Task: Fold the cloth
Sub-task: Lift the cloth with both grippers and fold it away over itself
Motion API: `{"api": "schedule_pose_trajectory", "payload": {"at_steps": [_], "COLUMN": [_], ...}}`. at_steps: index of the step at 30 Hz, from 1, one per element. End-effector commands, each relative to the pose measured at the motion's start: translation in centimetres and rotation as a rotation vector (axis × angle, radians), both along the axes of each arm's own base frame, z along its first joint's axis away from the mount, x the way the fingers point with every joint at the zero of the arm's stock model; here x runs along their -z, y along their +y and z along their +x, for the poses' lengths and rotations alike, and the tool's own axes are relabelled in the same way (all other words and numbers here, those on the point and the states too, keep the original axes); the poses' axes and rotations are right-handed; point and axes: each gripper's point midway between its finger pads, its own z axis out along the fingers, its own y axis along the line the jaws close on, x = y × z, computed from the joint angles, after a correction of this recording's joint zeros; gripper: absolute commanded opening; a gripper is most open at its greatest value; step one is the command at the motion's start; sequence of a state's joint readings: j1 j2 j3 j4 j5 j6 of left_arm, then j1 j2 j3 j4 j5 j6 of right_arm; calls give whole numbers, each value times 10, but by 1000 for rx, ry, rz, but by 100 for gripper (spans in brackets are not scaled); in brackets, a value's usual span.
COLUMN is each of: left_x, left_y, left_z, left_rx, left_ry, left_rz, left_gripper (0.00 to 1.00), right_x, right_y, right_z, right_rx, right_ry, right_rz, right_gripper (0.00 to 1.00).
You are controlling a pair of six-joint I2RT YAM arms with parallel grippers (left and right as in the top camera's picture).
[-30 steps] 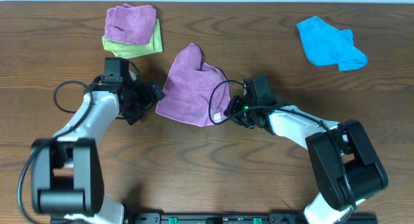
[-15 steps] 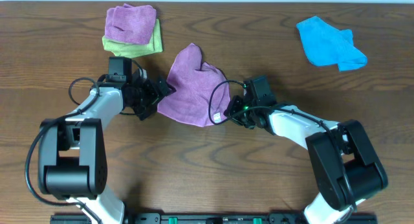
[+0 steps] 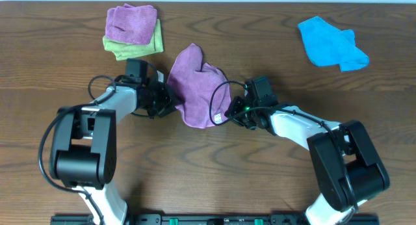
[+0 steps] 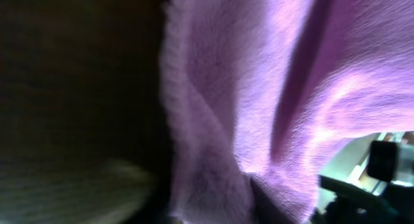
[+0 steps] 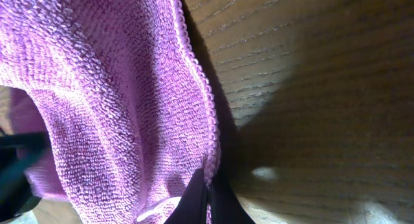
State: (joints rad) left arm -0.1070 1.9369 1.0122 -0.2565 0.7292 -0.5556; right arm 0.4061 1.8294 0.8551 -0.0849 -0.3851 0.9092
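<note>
Overhead view: the cloth [image 3: 195, 87] lies rumpled on the table [image 3: 214, 179], spanning the gap between the two grippers and touching both.
Left side: the left gripper [image 3: 166, 100] is pressed against the near-left edge of the cloth, which is bunched up right at its tip.
Left wrist view: lilac pile [image 4: 259, 88] fills the middle and right of the frame in front of the camera, with its folds gathering toward the bottom. The jaws themselves are not visible, so I cannot tell whether they are clamped or apart.
Right side: the right gripper [image 3: 229, 113] sits at the opposite, near-right edge of the cloth.
Right wrist view: the stitched hem [image 5: 208, 101] runs straight down into the dark fingertips [image 5: 202, 195], which appear pinched together on that edge, with bare wood beside them.
Other items: a purple-on-lime stack [image 3: 133, 31] lies beyond the left gripper, apart from it. A blue cloth [image 3: 331, 43] lies well apart from the right gripper on its far outer side.
Done so far: as I judge it, only the edges are taken in hand. The cloth is a crumpled lump with no clean crease and no edge laid over another.
Left to do: spread it or pull it taut, carry one edge across to meet the opposite one, lay it flat and let go. A second fold may be needed to match the stack.
Progress: early.
</note>
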Motion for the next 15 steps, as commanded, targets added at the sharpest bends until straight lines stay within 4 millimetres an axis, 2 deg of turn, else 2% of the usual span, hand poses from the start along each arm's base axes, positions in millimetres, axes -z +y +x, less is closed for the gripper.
{"api": "schedule_pose_trajectory", "payload": {"at_steps": [1,4,5,12,14,15], "left_x": [30,17,6,-96,-131,-156], "left_y": [9,7,5,1,1,5], "left_z": [-18,-12,-7,32,42,51], "left_rx": [36,53,57,61,39,9], "left_ry": [47,10,-17,-264,-343,-404], "left_rz": [71,22,-15,-72,-77,-59], "left_gripper": [6,6,5,6,6,6], "right_x": [14,1,-8,-80,-107,-129], "right_y": [-10,-15,-17,-40,-50,-58], "right_z": [-13,-4,1,30,40,50], "right_rx": [-12,-36,-38,10,43,76], "right_ry": [27,-50,-87,-301,-382,-450], "right_rz": [-51,-72,-78,-52,-36,-22], "right_gripper": [1,1,1,1,1,1]}}
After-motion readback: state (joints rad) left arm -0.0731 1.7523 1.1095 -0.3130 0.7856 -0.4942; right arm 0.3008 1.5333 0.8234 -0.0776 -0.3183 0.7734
